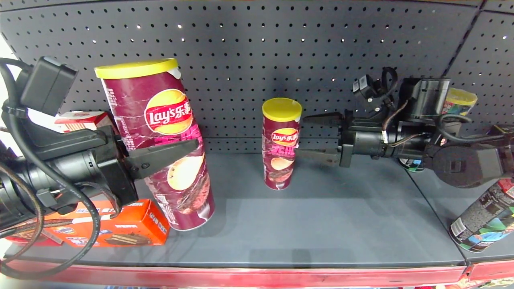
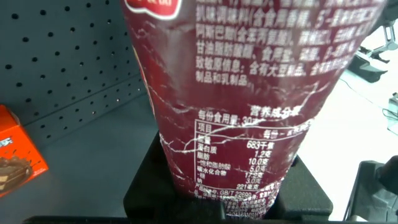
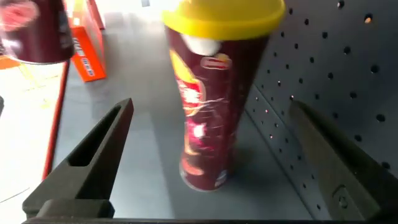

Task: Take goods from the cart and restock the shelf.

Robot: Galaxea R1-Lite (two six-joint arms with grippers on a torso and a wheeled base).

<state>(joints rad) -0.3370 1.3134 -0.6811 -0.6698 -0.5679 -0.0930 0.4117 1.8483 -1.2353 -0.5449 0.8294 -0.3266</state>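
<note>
Maroon cardboard with a yellow lid: one crisp can [image 1: 281,144] stands upright on the grey shelf [image 1: 321,224], and I place everything else from it. Just beside this standing can, on its right, the right gripper [image 1: 309,135] hangs with its fingers spread wide, one higher and one lower, touching nothing; it is moving in to grasp that can. Well to the left of the standing can and nearer the shelf's front edge, the left gripper [image 1: 180,152] pinches a second can [image 1: 160,132] of the same kind around its middle. This one leans, lid tipped left, away from the standing can, and I cannot tell whether its base touches the shelf yet. An orange box [image 1: 132,224] lies just beside its foot, on the far side from the standing can.

By my reckoning one can is about to be grasped and the other is partway in: it has yet to be straightened, set down and released. What remains in the cart I cannot judge.
</note>
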